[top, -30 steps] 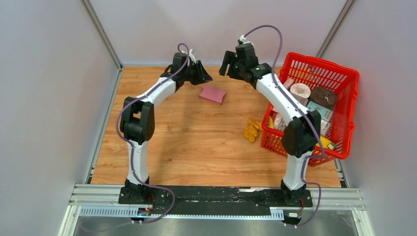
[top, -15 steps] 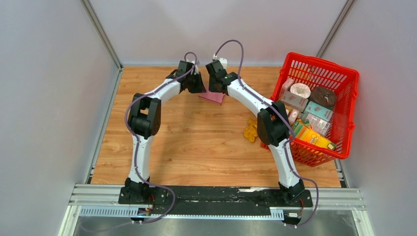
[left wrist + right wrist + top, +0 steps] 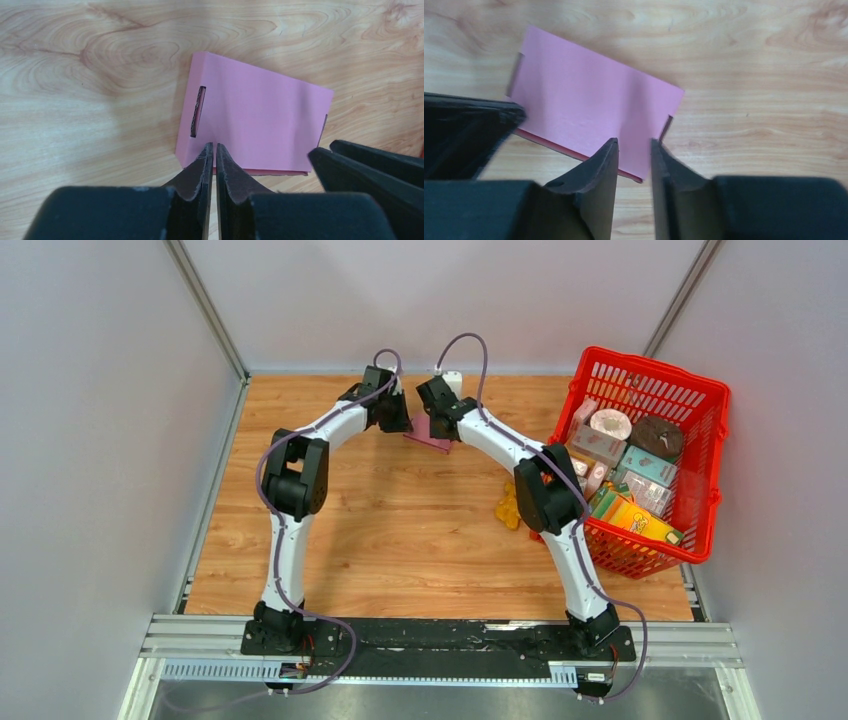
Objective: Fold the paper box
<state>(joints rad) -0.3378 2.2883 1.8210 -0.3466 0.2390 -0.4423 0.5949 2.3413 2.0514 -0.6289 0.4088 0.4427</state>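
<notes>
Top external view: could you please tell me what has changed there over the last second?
The left end effector and right end effector swung inward and down to the flat pink cardboard box. The left closed almost fully at its near edge; the right narrowed to a small gap by a corner. No grip is evident. The box, the red plastic mesh basket and the yellow item beside it stayed put.

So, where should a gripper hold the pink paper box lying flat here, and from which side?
Probably from above, across the short width: one jaw on each long edge of the paper box, near the middle. It lies flat, its top is broad, and those edges run straight and parallel.
</notes>
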